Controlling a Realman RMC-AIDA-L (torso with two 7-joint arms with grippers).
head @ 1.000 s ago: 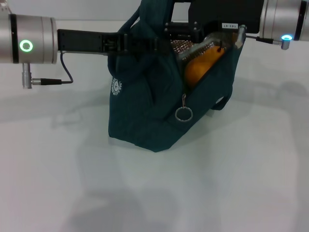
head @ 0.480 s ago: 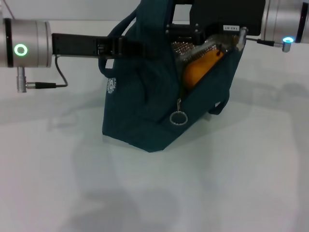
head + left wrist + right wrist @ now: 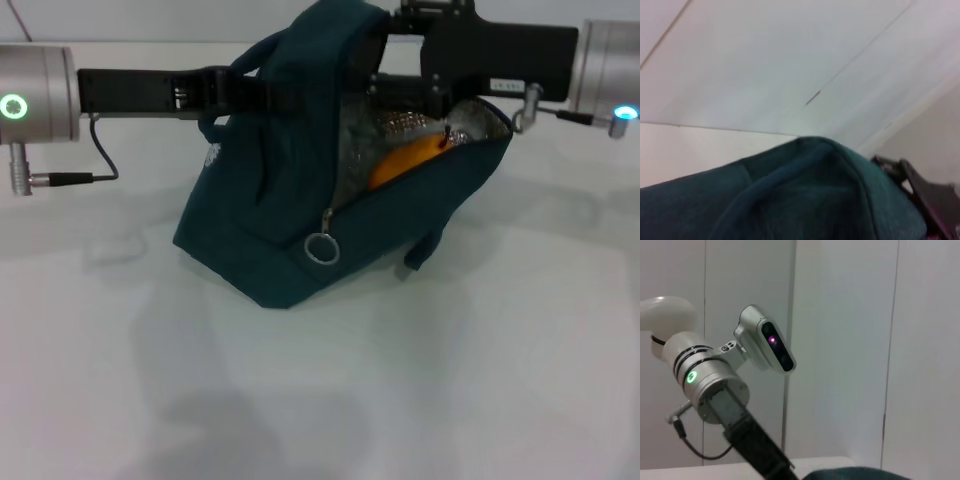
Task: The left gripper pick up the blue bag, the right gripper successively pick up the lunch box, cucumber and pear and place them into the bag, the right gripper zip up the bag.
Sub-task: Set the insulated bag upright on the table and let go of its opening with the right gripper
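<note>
In the head view, the blue bag is seen tilted on the white counter, its top held up by the left claw, which is clamped on the fabric near a handle. The right claw is positioned at the bag's open mouth; it is open. The pear is seen inside against the foil lining, and the zipper ring hangs below. In the left wrist view, teal fabric fills the foreground. In the right wrist view, the left arm is shown.
</note>
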